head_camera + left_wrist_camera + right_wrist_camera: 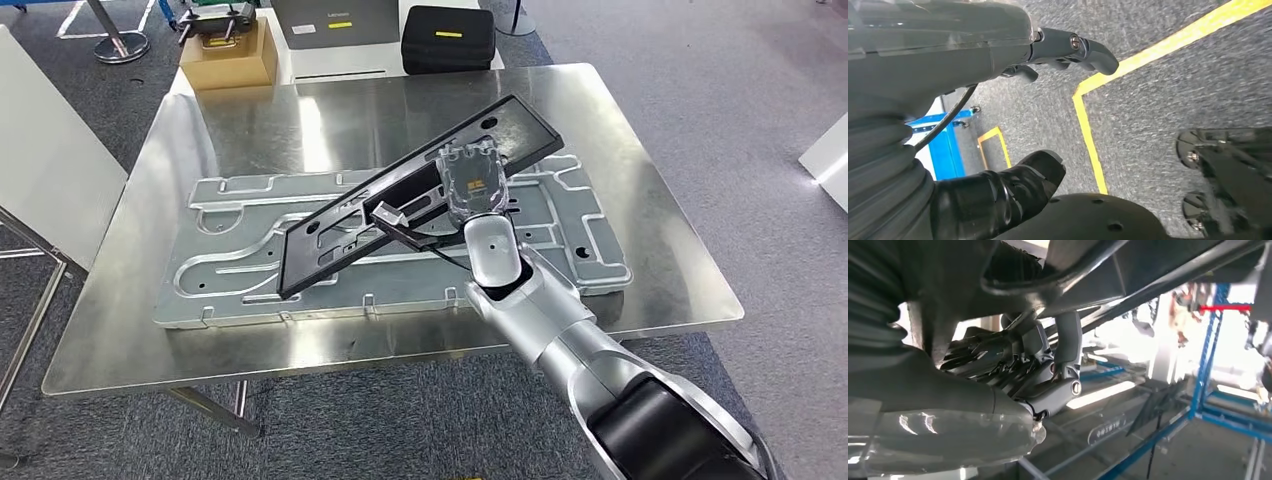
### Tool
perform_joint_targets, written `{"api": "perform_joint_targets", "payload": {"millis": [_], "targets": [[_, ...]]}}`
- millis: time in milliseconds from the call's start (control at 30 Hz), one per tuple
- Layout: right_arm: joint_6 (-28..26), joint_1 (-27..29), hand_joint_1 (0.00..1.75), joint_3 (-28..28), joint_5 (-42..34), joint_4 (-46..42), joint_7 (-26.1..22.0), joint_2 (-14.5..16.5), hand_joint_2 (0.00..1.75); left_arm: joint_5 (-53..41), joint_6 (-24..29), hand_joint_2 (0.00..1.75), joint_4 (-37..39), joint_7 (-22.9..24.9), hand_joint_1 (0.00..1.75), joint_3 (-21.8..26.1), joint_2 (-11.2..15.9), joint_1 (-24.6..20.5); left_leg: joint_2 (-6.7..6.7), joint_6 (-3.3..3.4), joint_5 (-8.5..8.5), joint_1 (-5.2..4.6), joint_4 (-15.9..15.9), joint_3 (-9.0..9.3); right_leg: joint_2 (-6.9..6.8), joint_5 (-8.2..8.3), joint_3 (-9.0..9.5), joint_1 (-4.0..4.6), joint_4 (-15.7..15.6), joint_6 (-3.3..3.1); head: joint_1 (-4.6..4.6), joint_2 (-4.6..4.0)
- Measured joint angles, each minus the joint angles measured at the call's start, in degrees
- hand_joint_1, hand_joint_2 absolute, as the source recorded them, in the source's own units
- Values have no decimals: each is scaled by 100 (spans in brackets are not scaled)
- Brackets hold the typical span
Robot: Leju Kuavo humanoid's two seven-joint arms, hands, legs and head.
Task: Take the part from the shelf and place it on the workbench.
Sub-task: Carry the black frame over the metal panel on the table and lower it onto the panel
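pick: done — right robot hand (472, 180) grips long black flat plastic frame part (330, 235) | position: over steel counter (120, 330), tilted | left: set down, release — left robot hand (998, 60) empty, fingers apart

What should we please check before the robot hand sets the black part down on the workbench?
1. Grip: the right robot hand holds the black part near its middle: ok.
2. Part over the bench: it hangs tilted above the grey plate on the workbench: ok.
3. Part level for placing: one end is lower than the other: not ok.
4. Landing spot: the grey plate lies right under the part; whether that is the intended spot: cannot tell.
5. Left robot hand: hangs over the floor with nothing in it, away from the bench: ok.
6. Cable at the wrist: runs close under the part; snagging: cannot tell.
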Motion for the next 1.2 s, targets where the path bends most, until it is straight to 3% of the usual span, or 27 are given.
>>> {"api": "perform_joint_targets", "payload": {"millis": [100,167,267,300,333,367,467,533,633,700,767,833,867,900,967,1000,1067,1133,1200], "targets": [[119,-74,161,-3,49,223,39,14,175,0,-8,175,-1,-2,0,1,-7,-5,3,45,-4,-15,-131,48,2,-7,-20,-9,-8,76,-1,0],[142,-127,161,-10,52,315,52,17,175,0,-14,175,-2,-2,0,1,-16,5,26,97,14,20,-189,89,-3,-129,-87,-13,153,136,8,0],[167,-177,161,-15,56,439,52,18,175,0,-19,175,-3,-2,0,2,-18,-7,51,148,16,38,-217,114,-16,-592,-574,-73,1156,223,20,0],[172,-175,161,-15,56,479,52,18,175,0,-20,175,-3,-3,0,3,-18,-10,50,149,12,41,-217,117,-20,-673,-737,-101,1457,248,21,0],[174,-171,161,-15,55,513,52,18,175,0,-23,175,-3,-2,0,3,-18,-9,49,147,8,47,-215,121,-24,-649,-816,-125,1574,269,21,0],[174,-170,161,-15,54,539,52,19,175,0,-26,175,-4,-2,0,3,-18,-6,47,138,2,56,-211,128,-29,-522,-785,-149,1471,287,21,0],[189,-192,161,-26,32,587,51,24,175,1,-42,175,-4,-5,0,3,-20,-7,38,62,-37,75,-172,145,-55,8,-281,-185,384,316,21,0],[249,-203,161,-54,-25,614,40,40,175,3,-46,175,-4,-12,0,7,-20,-8,28,-16,-43,62,-165,137,-55,74,-120,-159,35,273,17,0],[451,-202,161,-157,-236,667,-56,84,175,12,-47,175,-4,-28,0,22,-20,8,25,-116,-61,75,-174,142,-40,92,-110,-147,0,140,14,0],[681,-208,161,-261,-423,710,-171,145,175,30,-49,175,-4,-47,0,51,-20,22,23,-145,-282,83,155,6,-36,115,-89,-157,-39,49,11,0],[955,-209,161,-345,-614,763,-288,205,175,51,-50,175,-4,-76,0,91,-19,35,21,-146,-639,77,875,-325,-33,115,-87,-128,-45,-5,10,0],[1227,-205,161,-416,-811,828,-392,243,175,66,-58,175,-4,-108,0,120,-18,52,21,-132,-782,67,1402,-579,-21,107,-84,-85,-37,-31,11,0],[1352,-208,161,-446,-902,860,-433,262,175,69,-62,175,-4,-120,0,132,-18,65,21,-111,-696,59,1369,-565,-7,102,-78,-65,-30,-39,11,0],[1472,-215,161,-471,-988,886,-472,283,175,72,-67,175,-4,-132,0,145,-16,77,20,-77,-520,46,1121,-443,13,98,-69,-47,-24,-46,11,0],[1687,-251,161,-502,-1152,932,-550,332,175,74,-75,175,-4,-168,0,180,-2,93,19,27,-173,5,339,-66,56,90,-53,-13,-16,-49,12,0],[1782,-272,161,-508,-1238,954,-595,350,175,74,-79,175,-3,-191,0,202,9,91,20,68,-91,-18,53,74,76,91,-55,-6,-13,-37,12,0],[1991,-295,161,-524,-1470,1003,-703,391,175,74,-81,175,-2,-239,0,246,26,80,17,107,-86,-51,-150,170,95,102,-68,-12,-20,14,14,0],[2288,-300,80,-572,-1778,1055,-823,448,87,74,-83,175,-2,-282,0,273,26,70,16,127,-42,-38,-231,204,87,98,-68,-24,-24,80,15,0],[2614,-325,0,-646,-2104,1108,-924,499,0,69,-89,175,-2,-324,0,290,26,74,24,162,16,2,-325,248,45,-62,-158,-25,185,138,16,0]]}}
